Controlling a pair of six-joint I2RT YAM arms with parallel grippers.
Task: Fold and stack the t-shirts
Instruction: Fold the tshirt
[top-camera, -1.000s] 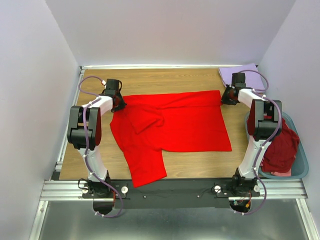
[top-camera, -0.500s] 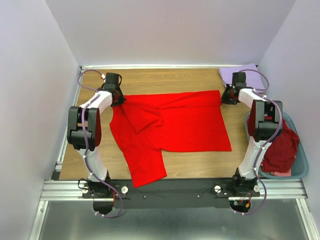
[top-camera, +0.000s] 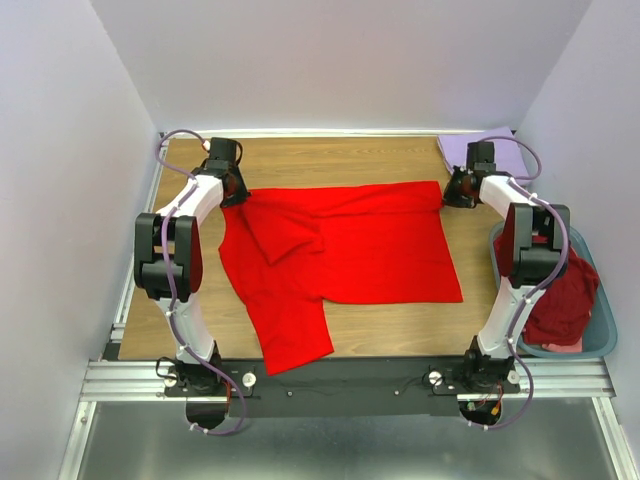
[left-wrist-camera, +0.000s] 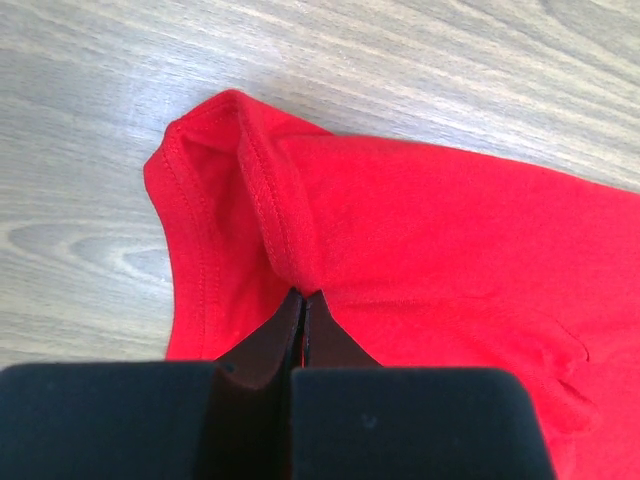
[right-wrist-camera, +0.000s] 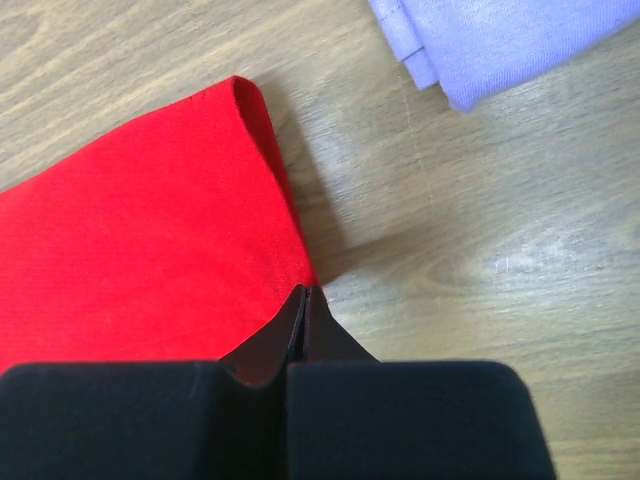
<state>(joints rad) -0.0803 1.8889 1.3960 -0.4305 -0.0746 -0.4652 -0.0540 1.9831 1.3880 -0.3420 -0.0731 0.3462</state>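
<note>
**Both hands close on the far corners of the red t-shirt**

The red t-shirt (top-camera: 350, 240) lies spread across the middle of the desk (top-camera: 330, 160), with one part trailing toward the lower left of the frame. Within the last second both pairs of jaws have closed. The left hand (left-wrist-camera: 303, 297), at the upper left, is pinched shut on a hemmed fold of red cloth. It has also shifted a little further toward the upper-left corner of the overhead view, drawing that edge of the shirt out with it. The right hand (right-wrist-camera: 303, 292), at the upper right, is pinched shut on the shirt's hemmed corner and has hardly moved. Just beyond it lies the folded lavender t-shirt (right-wrist-camera: 480, 40). Darker maroon t-shirts (top-camera: 560, 295) wait in the blue basket (top-camera: 600, 345) at the right edge. Reading: the grasp is made — the cloth can now be tensioned or lifted for a first fold, which is not yet begun.
</note>
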